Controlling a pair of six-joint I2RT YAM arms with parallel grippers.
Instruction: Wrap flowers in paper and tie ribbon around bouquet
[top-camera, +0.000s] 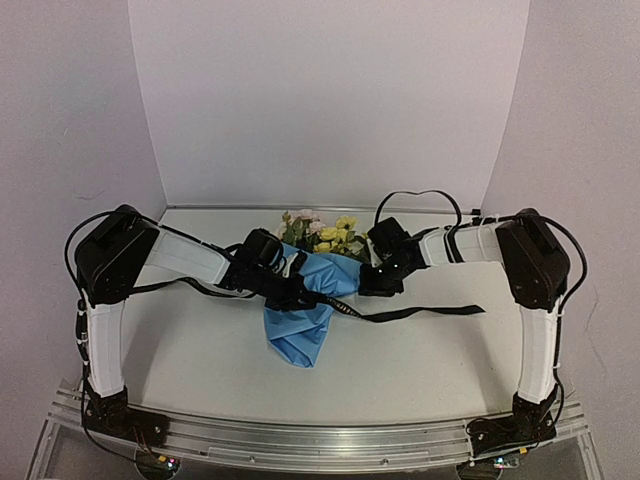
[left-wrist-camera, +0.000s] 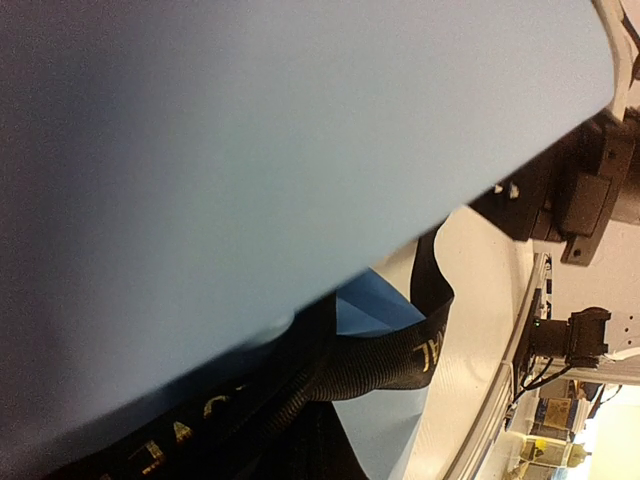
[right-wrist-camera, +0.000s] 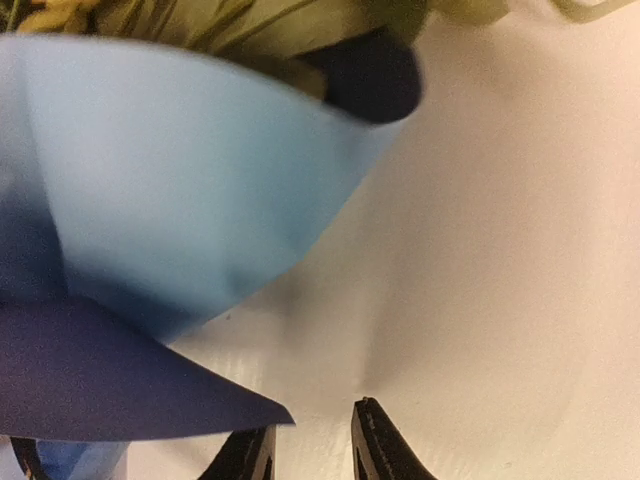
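– Light blue paper cone (left-wrist-camera: 250, 150) fills our left view; our left gripper (top-camera: 297, 290) is clenched against it, though we cannot tell on what.
– Our right gripper (right-wrist-camera: 310, 448), released and empty, sits right of it, where the narrow black lettered ribbon (top-camera: 420, 313) trails.

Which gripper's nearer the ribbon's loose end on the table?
Right. The right gripper sits at the bouquet's edge where the ribbon trails out; left gripper is across the bouquet, farther.
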